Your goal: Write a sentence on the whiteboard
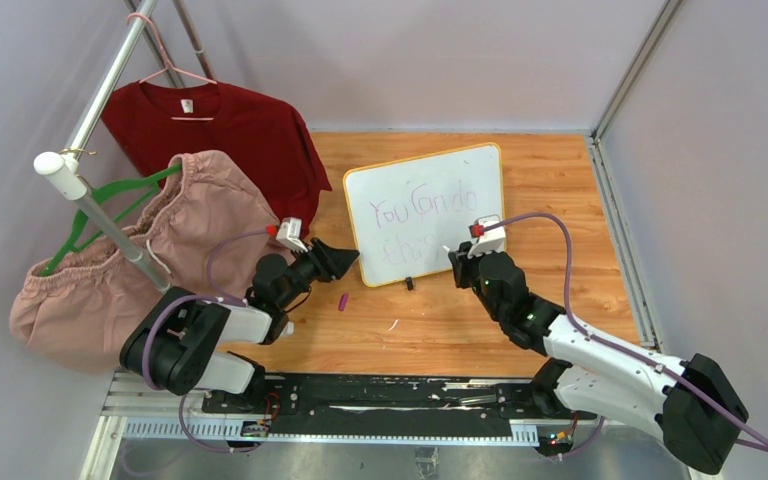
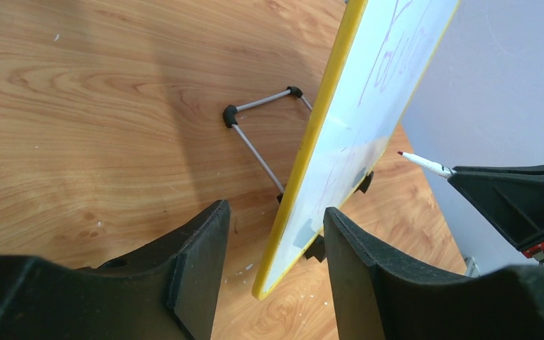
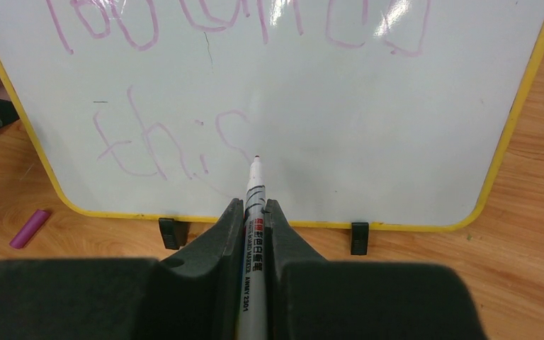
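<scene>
The whiteboard [image 1: 482, 215] stands tilted on its black feet at the table's middle. The sentence [image 1: 422, 208] in purple reads "You can do / this", and it also shows in the right wrist view [image 3: 157, 150]. My right gripper [image 1: 457, 255] is shut on a white marker [image 3: 255, 185]. The marker's tip sits just off the board [image 3: 397, 142], right of the "s". My left gripper [image 2: 273, 248] is open, with its jaws on either side of the board's yellow lower-left edge [image 2: 304, 177], not touching it. The marker [image 2: 425, 164] shows there too.
A purple marker cap [image 1: 343, 300] lies on the wood in front of the board, left of centre. A red shirt [image 1: 230, 135] and a pink garment [image 1: 130, 250] hang from a rack pole [image 1: 100, 215] at the left. Grey walls close the cell.
</scene>
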Robot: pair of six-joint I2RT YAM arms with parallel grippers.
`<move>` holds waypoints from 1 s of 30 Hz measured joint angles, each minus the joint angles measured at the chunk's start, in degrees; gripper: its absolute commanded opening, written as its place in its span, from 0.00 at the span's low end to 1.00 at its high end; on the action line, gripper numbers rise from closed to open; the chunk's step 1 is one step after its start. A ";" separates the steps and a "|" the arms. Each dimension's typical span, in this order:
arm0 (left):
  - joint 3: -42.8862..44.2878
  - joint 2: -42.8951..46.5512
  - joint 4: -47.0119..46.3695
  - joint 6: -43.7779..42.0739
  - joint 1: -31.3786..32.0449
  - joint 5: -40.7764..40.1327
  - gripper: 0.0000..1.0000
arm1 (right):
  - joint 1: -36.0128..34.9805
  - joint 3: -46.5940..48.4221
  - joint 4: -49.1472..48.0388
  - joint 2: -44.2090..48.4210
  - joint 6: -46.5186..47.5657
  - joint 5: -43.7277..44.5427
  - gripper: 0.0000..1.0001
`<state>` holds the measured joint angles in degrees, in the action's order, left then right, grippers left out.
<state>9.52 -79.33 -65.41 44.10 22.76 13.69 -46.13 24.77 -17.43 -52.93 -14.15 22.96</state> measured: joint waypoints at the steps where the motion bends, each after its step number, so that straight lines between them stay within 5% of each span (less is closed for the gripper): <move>1: 0.00 0.00 0.00 0.00 0.00 0.00 0.56 | 0.00 0.00 0.00 -0.11 0.00 0.00 0.00; 30: -0.13 -1.86 -1.31 0.44 0.00 0.83 0.55 | 0.31 -0.31 -0.07 -4.11 -1.51 2.19 0.00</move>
<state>9.39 -81.19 -66.72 44.53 22.76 14.52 -45.82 24.47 -17.50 -57.04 -15.66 25.15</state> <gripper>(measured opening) 0.550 0.138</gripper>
